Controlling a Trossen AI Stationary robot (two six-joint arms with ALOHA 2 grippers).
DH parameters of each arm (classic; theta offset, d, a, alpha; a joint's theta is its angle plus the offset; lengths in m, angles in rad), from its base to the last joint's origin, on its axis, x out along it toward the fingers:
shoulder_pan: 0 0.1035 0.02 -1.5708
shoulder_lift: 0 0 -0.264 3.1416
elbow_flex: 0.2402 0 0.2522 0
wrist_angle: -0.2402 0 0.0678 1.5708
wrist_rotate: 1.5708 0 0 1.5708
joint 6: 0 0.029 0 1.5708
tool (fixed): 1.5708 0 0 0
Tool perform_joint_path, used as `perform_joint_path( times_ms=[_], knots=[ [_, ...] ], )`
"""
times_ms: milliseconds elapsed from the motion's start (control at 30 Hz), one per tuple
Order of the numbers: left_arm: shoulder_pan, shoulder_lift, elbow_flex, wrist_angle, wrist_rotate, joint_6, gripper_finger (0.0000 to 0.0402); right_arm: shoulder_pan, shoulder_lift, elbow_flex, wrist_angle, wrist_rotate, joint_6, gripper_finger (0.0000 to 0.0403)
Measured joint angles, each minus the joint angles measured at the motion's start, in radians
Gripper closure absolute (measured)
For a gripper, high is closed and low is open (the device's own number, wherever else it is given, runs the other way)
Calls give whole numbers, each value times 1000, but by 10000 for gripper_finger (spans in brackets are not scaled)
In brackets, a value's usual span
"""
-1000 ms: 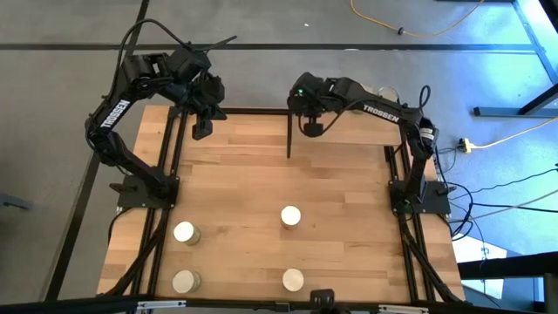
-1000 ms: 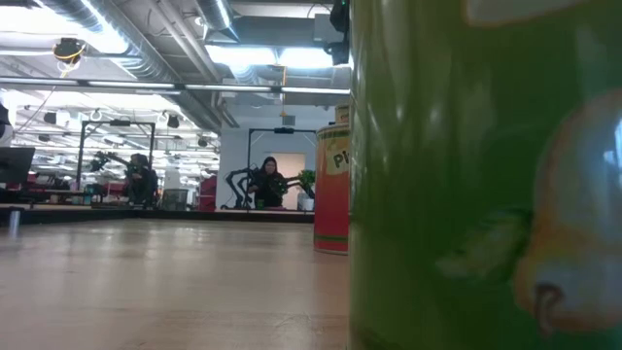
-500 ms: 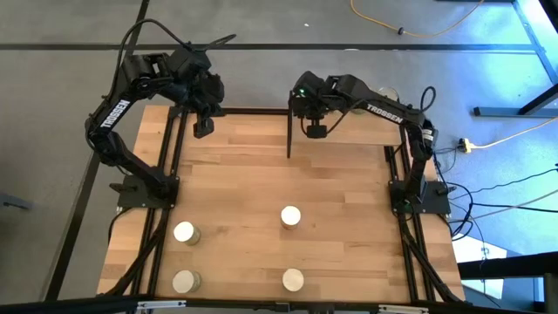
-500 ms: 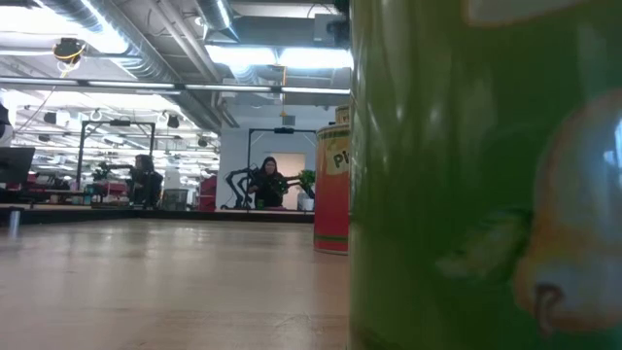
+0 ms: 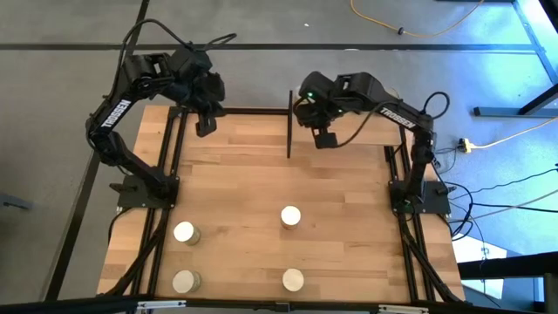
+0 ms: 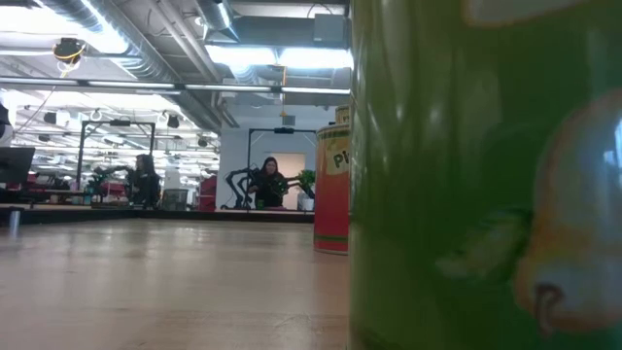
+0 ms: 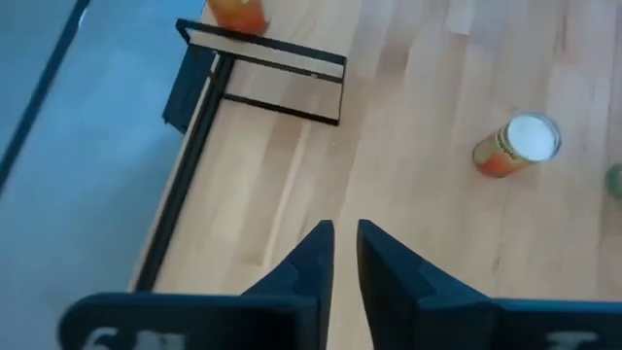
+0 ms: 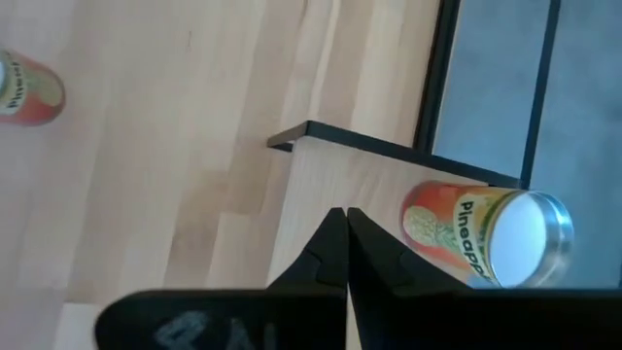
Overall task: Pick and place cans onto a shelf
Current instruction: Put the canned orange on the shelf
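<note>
Right claw empty, fingers pressed together, above the shelf beside a placed pineapple can. Left claw nearly closed, empty. Judgement: open the fingers fully before descending on the next can.

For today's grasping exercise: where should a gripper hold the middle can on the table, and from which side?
Grip the can across its round side wall, just below the pale top, coming straight down from above. It stands upright with open table all round, so the fingers can straddle it.
</note>
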Motion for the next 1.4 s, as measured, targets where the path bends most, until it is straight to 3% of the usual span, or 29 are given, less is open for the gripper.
perform_joint_path(
  times_ms=[100, 200, 500, 700, 1000, 1233, 1400],
  knots=[
    [0, 0, 0, 0, -56, -109, 339, 11, 0, 41, -35, 0, 0, 403],
    [-3, 0, 0, 0, -90, -124, 334, 19, 0, 87, -72, 0, 3, 403],
    [-47, 0, 0, 0, 81, -152, 334, 25, -74, 89, -95, -17, 23, 403],
    [-144, -3, -36, 1, 103, -152, 333, 27, -147, 89, -95, -155, 19, 403],
    [-305, -121, -290, 1, 272, -188, 333, 61, -264, 89, -93, -184, 21, 403],
    [-461, -289, -555, 0, 261, -349, 333, 89, -309, 89, -93, -183, 26, 403],
    [-580, -405, -728, -1, 195, -486, 333, 95, -310, 88, -93, -183, 26, 403]
  ],
)
